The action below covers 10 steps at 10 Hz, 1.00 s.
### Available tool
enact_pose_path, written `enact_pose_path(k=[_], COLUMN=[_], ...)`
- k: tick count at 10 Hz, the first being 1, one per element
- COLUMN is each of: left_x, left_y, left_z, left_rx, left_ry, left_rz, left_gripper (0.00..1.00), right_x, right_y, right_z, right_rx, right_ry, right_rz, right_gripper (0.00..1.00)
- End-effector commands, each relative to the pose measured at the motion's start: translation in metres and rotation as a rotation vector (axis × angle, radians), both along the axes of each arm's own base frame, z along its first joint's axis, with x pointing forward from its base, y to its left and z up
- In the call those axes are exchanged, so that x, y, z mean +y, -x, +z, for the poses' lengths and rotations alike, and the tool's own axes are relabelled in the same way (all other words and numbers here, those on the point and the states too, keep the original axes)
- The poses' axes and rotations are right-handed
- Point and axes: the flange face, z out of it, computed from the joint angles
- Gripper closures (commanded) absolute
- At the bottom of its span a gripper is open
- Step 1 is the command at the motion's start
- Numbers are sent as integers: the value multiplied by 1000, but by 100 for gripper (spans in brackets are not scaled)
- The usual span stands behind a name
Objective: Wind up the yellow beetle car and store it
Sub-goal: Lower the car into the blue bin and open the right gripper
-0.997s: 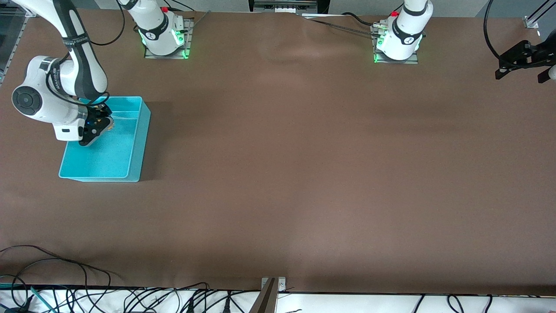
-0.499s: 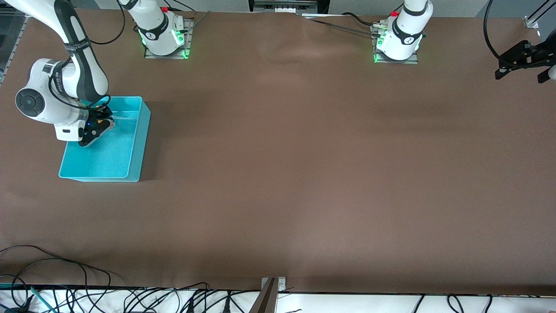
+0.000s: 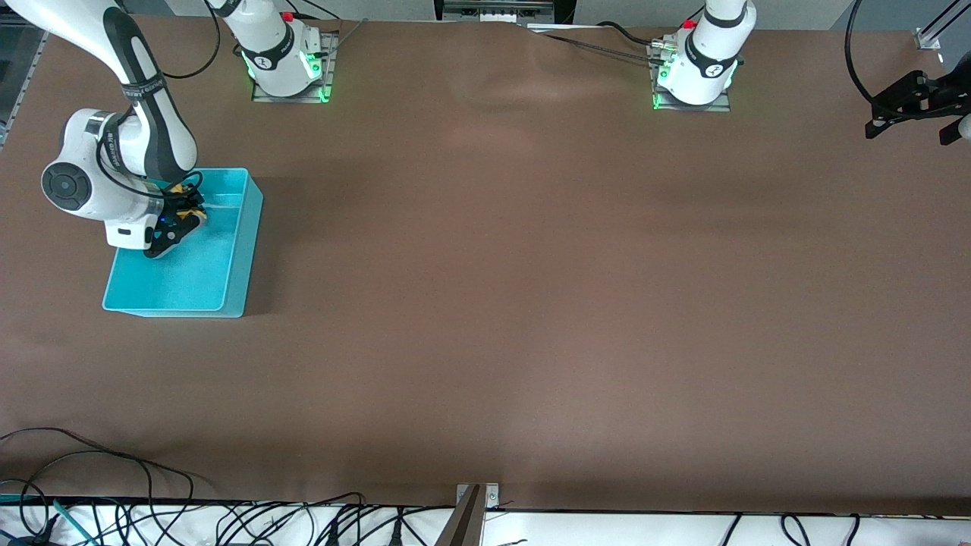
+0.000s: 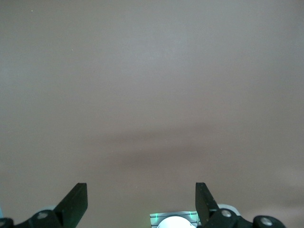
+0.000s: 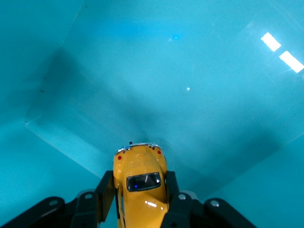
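Storing is nearly done: the right gripper (image 5: 137, 199) is clamped on the yellow beetle car (image 5: 140, 187) and holds it inside the turquoise bin (image 3: 241, 250), low over the bin floor, so what's left looks like letting go and backing out; winding can't be judged here. Car is small, glossy yellow-orange, rounded body, dark window, no visible damage. Left gripper (image 4: 141, 202) waits with fingers spread wide, empty, over bare table (image 3: 531, 303).

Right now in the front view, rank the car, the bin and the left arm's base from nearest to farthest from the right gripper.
1. Car: held in the shut right gripper.
2. Bin: directly under that gripper.
3. Left arm's base: toward the table's left-arm end.
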Motion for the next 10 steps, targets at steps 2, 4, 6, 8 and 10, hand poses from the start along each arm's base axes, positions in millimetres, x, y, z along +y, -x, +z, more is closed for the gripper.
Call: enact_pose_path(k=[2, 4, 6, 8, 10], left_x=[4, 4, 4, 4, 4], left_y=[-2, -2, -2, -2, -2], left_z=[6, 6, 6, 6, 6], left_rx=[4, 4, 4, 4, 4], left_ry=[6, 6, 6, 6, 6], left_rz=[3, 3, 3, 3, 4], left_gripper=[0, 0, 0, 0, 0], right_x=[8, 13, 21, 56, 86], right_y=[-11, -40, -89, -131, -149], right_z=[10, 44, 116, 188, 237], right_rx=[-33, -107, -142, -222, -288], right_ry=[19, 30, 47, 62, 47], right_rz=[15, 31, 29, 9, -51], right_gripper=[14, 0, 0, 0, 0])
